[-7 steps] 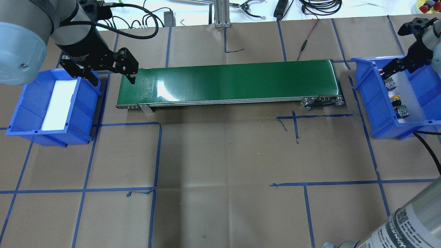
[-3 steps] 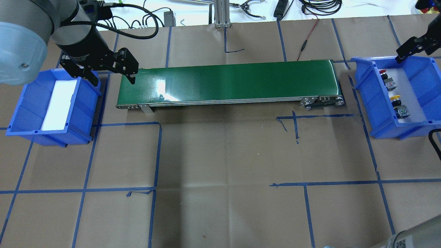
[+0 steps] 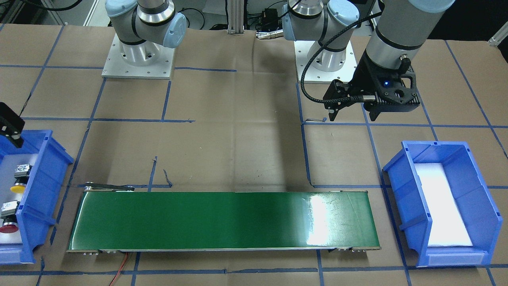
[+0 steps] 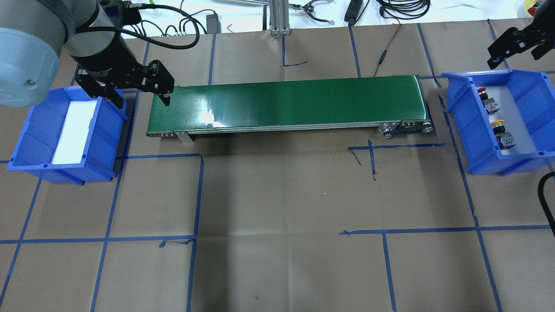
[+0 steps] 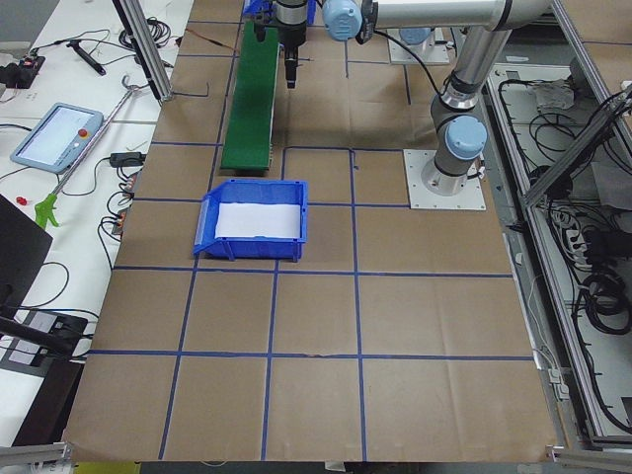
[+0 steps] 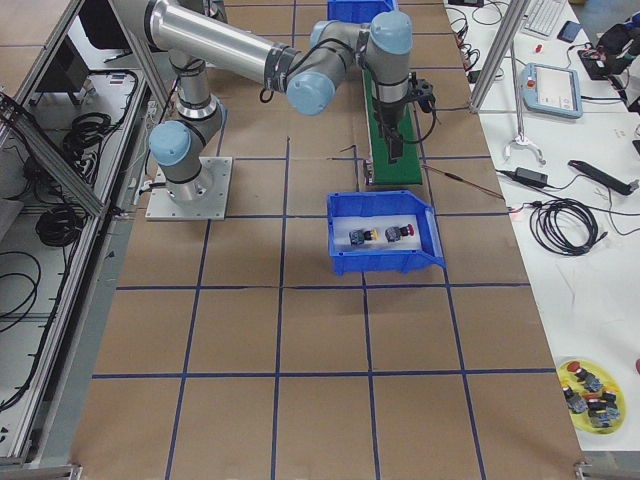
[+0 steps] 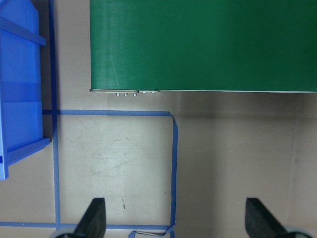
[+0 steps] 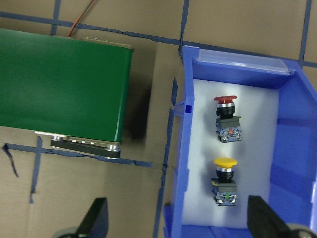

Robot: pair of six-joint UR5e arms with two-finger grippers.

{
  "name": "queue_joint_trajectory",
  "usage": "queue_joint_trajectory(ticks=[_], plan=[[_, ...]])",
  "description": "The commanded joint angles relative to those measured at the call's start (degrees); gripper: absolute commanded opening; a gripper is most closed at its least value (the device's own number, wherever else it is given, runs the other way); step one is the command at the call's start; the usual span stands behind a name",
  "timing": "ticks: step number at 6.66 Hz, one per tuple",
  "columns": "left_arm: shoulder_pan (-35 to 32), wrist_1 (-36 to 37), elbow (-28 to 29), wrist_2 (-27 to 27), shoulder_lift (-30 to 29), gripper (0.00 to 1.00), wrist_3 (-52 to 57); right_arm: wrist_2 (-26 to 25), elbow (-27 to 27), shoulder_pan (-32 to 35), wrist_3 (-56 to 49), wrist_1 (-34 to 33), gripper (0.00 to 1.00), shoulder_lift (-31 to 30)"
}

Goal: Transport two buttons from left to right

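Note:
The red-capped button (image 4: 483,91) and the yellow-capped button (image 4: 498,125) lie on the white pad inside the right blue bin (image 4: 456,104). Both show in the right wrist view, the red one (image 8: 226,118) beyond the yellow one (image 8: 225,180). My right gripper (image 4: 515,55) is open and empty, raised above the bin's far end; in its wrist view it (image 8: 178,220) hangs over the bin's inner wall. My left gripper (image 4: 143,102) is open and empty, between the left blue bin (image 4: 26,130) and the green conveyor belt (image 4: 286,102).
The left bin holds only a white pad (image 4: 73,132). The conveyor runs between the two bins. Cables and tools (image 4: 390,8) lie beyond the table's far edge. A red wire (image 4: 387,43) trails toward the belt's right end. Blue tape lines mark the brown paper.
My right gripper has lifted out of the right bin and moved toward the table's far edge, leaving both buttons uncovered. The left arm has not moved.

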Motion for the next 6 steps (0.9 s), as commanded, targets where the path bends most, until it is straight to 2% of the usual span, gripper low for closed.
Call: queue_joint_trajectory(ticks=[1,3,6], plan=[[0.0,0.0,0.09,0.0,-0.19,1.0,0.0,-0.49,0.22,8.87,20.59,3.76,1.0,-3.92],[0.0,0.0,0.09,-0.09,-0.19,1.0,0.0,0.03,1.27,17.06,24.55,9.45,1.0,-6.82],[0.0,0.0,0.09,-0.09,-0.28,1.0,0.0,-0.41,1.89,23.58,29.7,9.93,1.0,-7.27]])
